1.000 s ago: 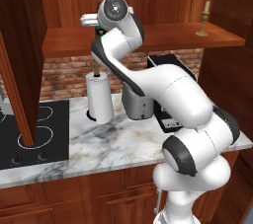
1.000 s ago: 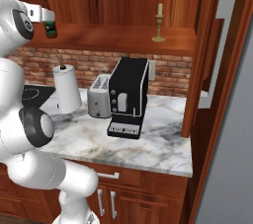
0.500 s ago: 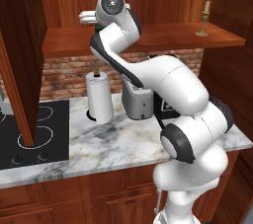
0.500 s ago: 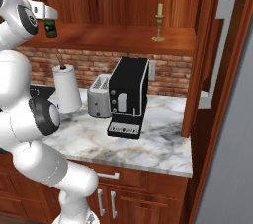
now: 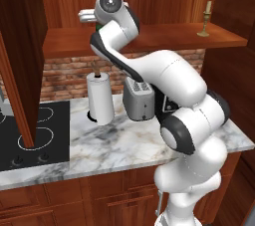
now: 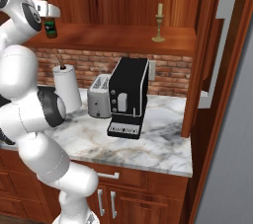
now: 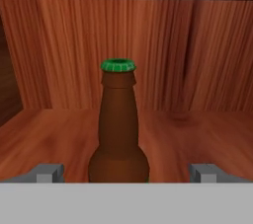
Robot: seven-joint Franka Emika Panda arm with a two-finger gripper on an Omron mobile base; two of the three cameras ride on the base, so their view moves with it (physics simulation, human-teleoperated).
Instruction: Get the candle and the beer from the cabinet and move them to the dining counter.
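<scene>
We saw the beer standing upright on the wooden shelf of the cabinet, midway between the spread fingertips of our gripper, whose jaws stood wide and touched nothing. The candle stood farther along that shelf, well apart from the bottle, above the coffee machine

The beer stands on the cabinet shelf, directly ahead of the tool, centred between its two spread fingertips. Far to the tool's right on the same shelf stands the candle. Below the tool, on the bench, sit a paper-towel roll, toaster and coffee machine.
</scene>
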